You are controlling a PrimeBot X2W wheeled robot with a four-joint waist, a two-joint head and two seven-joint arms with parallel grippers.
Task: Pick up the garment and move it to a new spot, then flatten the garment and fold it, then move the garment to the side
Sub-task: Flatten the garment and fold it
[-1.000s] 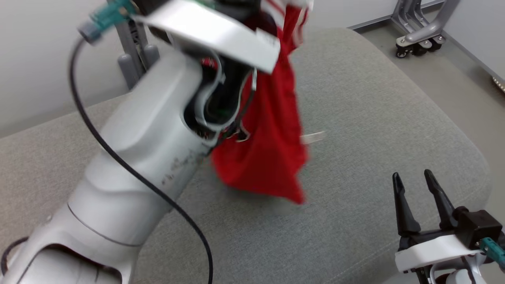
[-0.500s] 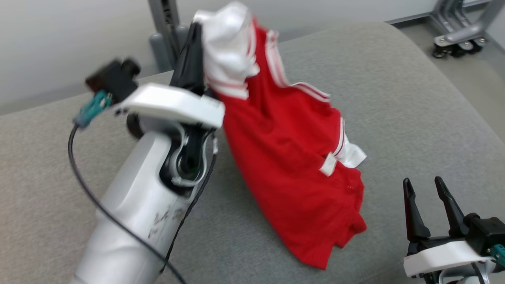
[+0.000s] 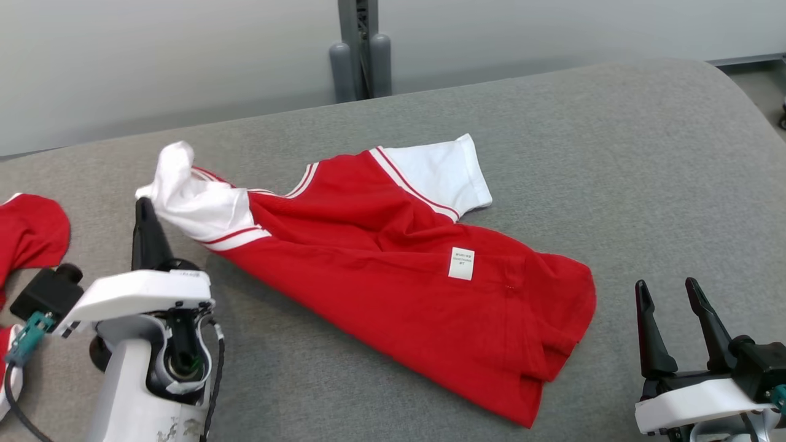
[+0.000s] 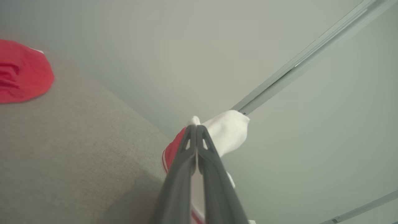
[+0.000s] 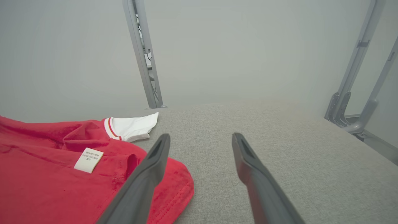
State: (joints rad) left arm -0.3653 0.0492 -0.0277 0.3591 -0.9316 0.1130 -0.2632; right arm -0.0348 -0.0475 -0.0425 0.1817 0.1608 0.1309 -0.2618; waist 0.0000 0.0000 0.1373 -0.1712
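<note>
The left gripper [image 3: 143, 212] is clenched, its two dark fingers pressed flat together. The garment's white sleeve [image 3: 190, 202] is pinched at their tips. In the left wrist view the sleeve [image 4: 228, 130] bunches up just past the closed tips, with a strip of red cloth below it.

From that grip the garment [image 3: 381, 270], a red shirt with striped white sleeves, runs off to the left gripper's right. It lies mostly spread on the grey cushion [image 3: 614, 184], though rumpled along the middle. Its other white sleeve [image 3: 439, 172] lies flat on the far side. A small white care label [image 3: 461, 263] faces up on the red body, and the folded hem corner ends the shirt farthest from the grip.

To the left gripper's left, apart from the garment, lies a second red cloth [image 3: 27, 236].

The right gripper [image 3: 666, 285] is released, its fingers spread wide with nothing between them. It sits low over the cushion. The garment's hem lies near it on its left, not touching it. Beyond both grippers a grey post [image 3: 359, 49] stands behind the cushion against the pale wall.
</note>
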